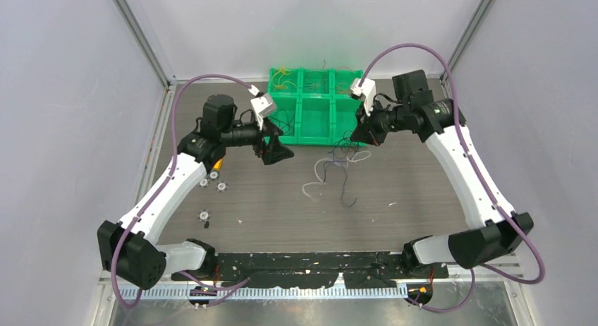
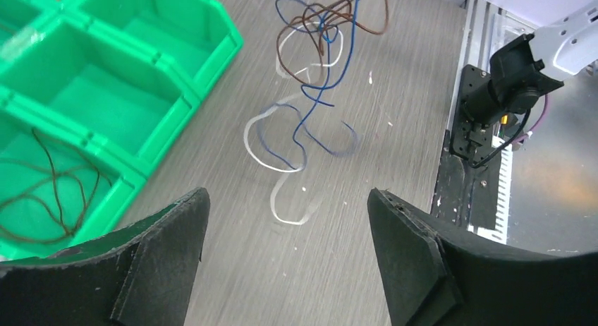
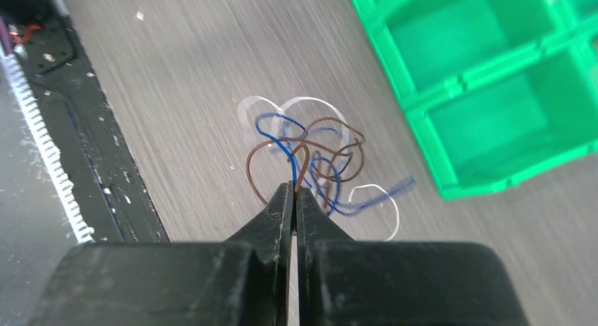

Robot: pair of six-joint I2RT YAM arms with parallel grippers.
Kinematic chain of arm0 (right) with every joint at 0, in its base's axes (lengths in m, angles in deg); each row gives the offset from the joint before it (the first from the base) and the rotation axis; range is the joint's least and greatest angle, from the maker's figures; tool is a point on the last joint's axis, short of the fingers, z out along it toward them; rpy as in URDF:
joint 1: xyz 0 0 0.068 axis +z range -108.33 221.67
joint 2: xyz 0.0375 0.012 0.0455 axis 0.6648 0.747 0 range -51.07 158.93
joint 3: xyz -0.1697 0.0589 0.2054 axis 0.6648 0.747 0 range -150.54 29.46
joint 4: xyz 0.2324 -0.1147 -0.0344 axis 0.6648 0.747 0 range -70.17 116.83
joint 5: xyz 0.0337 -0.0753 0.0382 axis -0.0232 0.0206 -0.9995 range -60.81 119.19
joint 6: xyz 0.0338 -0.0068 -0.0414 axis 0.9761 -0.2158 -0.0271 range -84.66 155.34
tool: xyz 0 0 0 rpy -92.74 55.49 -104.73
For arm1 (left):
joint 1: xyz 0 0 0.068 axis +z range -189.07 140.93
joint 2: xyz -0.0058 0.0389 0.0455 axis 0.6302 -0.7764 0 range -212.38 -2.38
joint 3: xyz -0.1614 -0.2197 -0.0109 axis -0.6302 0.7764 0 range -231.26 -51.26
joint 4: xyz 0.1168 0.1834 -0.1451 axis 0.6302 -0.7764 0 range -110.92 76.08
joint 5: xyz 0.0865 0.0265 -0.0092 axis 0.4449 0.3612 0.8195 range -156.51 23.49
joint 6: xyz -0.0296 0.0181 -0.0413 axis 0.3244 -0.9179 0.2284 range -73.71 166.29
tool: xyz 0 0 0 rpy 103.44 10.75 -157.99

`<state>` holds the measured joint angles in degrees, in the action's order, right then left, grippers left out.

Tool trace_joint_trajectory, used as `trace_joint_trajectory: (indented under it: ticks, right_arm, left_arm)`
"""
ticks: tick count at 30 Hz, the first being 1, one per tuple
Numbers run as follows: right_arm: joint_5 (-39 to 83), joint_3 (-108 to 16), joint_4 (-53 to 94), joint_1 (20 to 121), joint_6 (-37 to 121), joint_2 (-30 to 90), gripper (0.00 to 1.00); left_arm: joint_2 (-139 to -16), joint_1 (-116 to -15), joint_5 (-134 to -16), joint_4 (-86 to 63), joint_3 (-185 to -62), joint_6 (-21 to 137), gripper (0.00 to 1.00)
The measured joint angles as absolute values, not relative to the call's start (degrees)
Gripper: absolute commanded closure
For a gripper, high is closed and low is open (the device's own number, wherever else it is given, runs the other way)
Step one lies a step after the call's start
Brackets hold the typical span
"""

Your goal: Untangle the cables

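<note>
A tangle of thin brown, blue and white cables (image 1: 337, 167) hangs and trails on the table in front of the green bins. My right gripper (image 3: 295, 188) is shut on a brown cable (image 3: 331, 149) and a blue cable (image 3: 271, 132) and holds them up off the table; a white cable (image 3: 374, 199) loops below. In the top view the right gripper (image 1: 363, 135) is at the bins' front right corner. My left gripper (image 2: 285, 199) is open and empty, above bare table to the left of the tangle (image 2: 321, 93); it also shows in the top view (image 1: 275, 153).
The green divided bin tray (image 1: 314, 107) stands at the back centre; one compartment holds a loose brown cable (image 2: 49, 192). Several small white and orange parts (image 1: 211, 178) lie on the table at the left. A black strip (image 1: 310, 262) runs along the near edge.
</note>
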<state>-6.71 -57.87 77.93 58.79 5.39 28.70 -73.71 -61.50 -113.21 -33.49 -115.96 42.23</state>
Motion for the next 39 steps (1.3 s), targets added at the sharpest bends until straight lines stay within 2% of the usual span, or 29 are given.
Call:
trace_joint_trajectory:
  ticks: [5,10,15,21,24,28,29,32,34,35,37,38,39]
  right_arm:
    - [-9.4,-63.6,80.5,63.1,4.0,26.2,0.95]
    - [-9.4,-63.2,82.3,67.3,2.5,26.2,0.95]
    - [-8.3,-61.3,82.0,71.2,1.3,25.9,0.95]
    - [-7.4,-60.0,80.9,74.4,1.0,25.0,0.95]
    - [-7.3,-59.2,80.1,75.1,0.9,24.2,0.95]
    - [-7.0,-57.8,79.2,75.3,0.9,23.3,0.95]
    - [-6.8,-57.5,78.8,75.3,0.9,23.3,0.95]
    - [-6.1,-56.4,77.9,75.3,1.0,23.1,0.92]
    - [-5.3,-55.1,76.4,75.3,1.1,22.4,0.78]
    - [-4.9,-53.9,75.0,75.2,1.3,21.7,0.5]
    - [-4.0,-50.6,71.6,75.1,2.5,19.7,0.21]
    - [-3.6,-49.0,70.0,75.0,3.2,18.7,0.14]
    - [-3.3,-47.0,67.6,74.9,4.0,17.4,0.12]
  left_arm:
    - [-73.9,-65.1,-113.2,-31.9,-118.8,40.7,0.19]
    - [-76.5,-69.3,-113.7,-29.3,-122.9,39.9,0.39]
    - [-79.9,-74.0,-114.9,-26.6,-123.9,40.2,0.44]
    - [-82.2,-76.6,-116.5,-24.6,-122.9,42.7,0.57]
    - [-82.4,-77.1,-117.7,-22.5,-122.1,44.9,0.67]
    - [-82.7,-77.4,-119.7,-20.1,-121.8,47.5,0.96]
    - [-82.8,-77.4,-120.3,-19.7,-121.7,48.1,1.0]
    - [-82.9,-77.4,-121.3,-19.3,-121.6,49.4,1.0]
    - [-82.9,-77.4,-121.6,-19.3,-121.6,50.1,1.0]
    - [-82.8,-77.4,-121.6,-19.5,-121.6,50.4,1.0]
    - [-82.5,-77.4,-121.6,-19.9,-121.5,50.6,1.0]
    - [-82.1,-77.4,-121.5,-20.0,-121.5,50.8,1.0]
    - [-81.5,-77.4,-121.2,-20.2,-121.5,50.9,1.0]
